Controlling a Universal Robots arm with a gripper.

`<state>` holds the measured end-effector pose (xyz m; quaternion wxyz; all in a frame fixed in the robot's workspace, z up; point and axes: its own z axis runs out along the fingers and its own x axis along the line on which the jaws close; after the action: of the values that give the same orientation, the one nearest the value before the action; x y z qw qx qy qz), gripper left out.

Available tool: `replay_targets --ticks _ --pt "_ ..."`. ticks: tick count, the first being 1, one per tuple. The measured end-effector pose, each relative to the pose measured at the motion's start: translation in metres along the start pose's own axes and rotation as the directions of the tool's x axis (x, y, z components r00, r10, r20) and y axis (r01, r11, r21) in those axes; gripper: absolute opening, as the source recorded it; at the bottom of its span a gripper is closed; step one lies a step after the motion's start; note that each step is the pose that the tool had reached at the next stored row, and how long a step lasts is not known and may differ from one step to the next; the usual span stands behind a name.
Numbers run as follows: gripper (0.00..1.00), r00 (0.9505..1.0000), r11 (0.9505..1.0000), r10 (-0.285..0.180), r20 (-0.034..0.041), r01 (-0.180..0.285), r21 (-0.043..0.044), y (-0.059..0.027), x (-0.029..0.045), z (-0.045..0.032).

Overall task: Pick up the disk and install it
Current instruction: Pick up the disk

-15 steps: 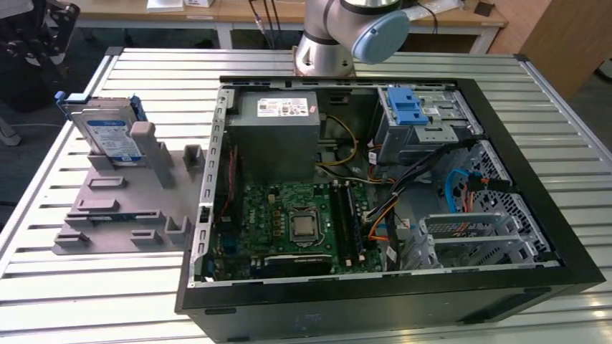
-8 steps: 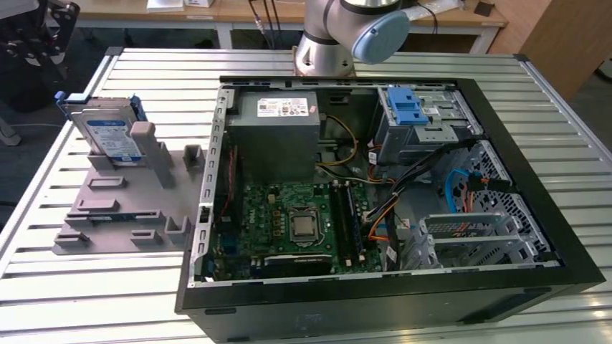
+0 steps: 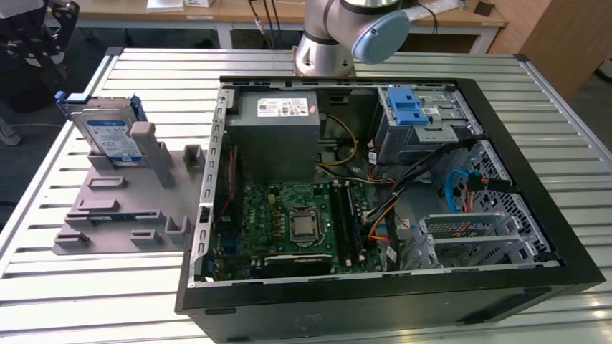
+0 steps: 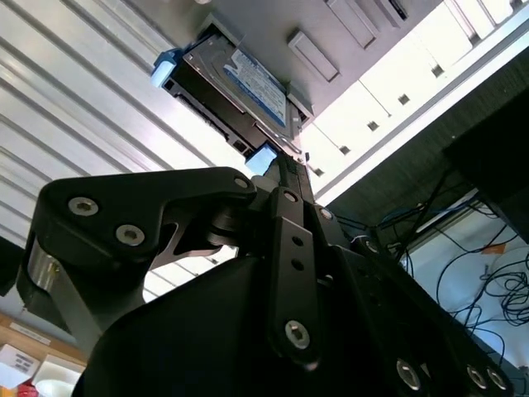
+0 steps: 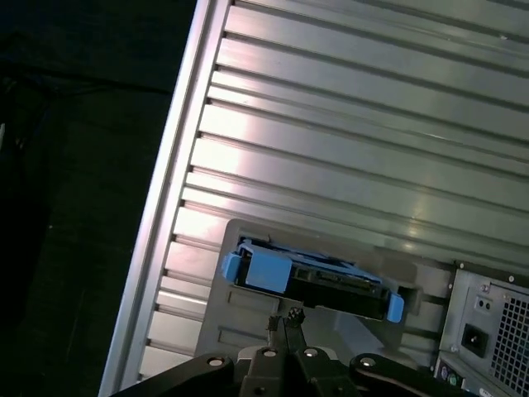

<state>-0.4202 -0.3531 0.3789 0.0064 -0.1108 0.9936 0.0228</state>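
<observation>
Closest to the wrist cameras is the gripper [image 5: 283,319]. Its two slim fingertips are pressed together with nothing between them, and they point down toward the disk [image 5: 322,281]. A clear gap in height separates them. In the second wrist view the black finger linkage stands in the way and covers part of the disk's [image 4: 248,83] near end, leaving its labelled face and both blue rail tabs showing.

The disk [image 3: 100,132] stands on edge in a slot of the grey fixture [image 3: 115,208], at ten o'clock in the exterior view. A grey post of the fixture hides its lower corner.

The fixture lies on the slatted metal table [image 3: 86,287], just beside the open computer case [image 3: 383,304], which fills the middle of that view. In the case:
- The motherboard [image 3: 277,215] sits toward six o'clock.
- The grey power supply [image 3: 277,136] is at twelve o'clock.
- A metal drive cage [image 3: 435,132] with a bright-blue latch [image 3: 409,111] is at one o'clock.
- A tangle of cables [image 3: 378,179] runs between them and covers part of the floor of the case.

Beyond the case, the arm's base [image 3: 325,50] rises from the table's far edge and is cut off by the frame. Wooden desks [image 3: 239,11] stand farthest back.
</observation>
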Motion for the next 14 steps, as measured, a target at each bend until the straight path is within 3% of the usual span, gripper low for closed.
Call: replay_targets --ticks 14 --pt "0.11 0.9952 0.9952 -0.098 -0.0043 0.098 -0.0019 0.0000 0.0000 0.0000"
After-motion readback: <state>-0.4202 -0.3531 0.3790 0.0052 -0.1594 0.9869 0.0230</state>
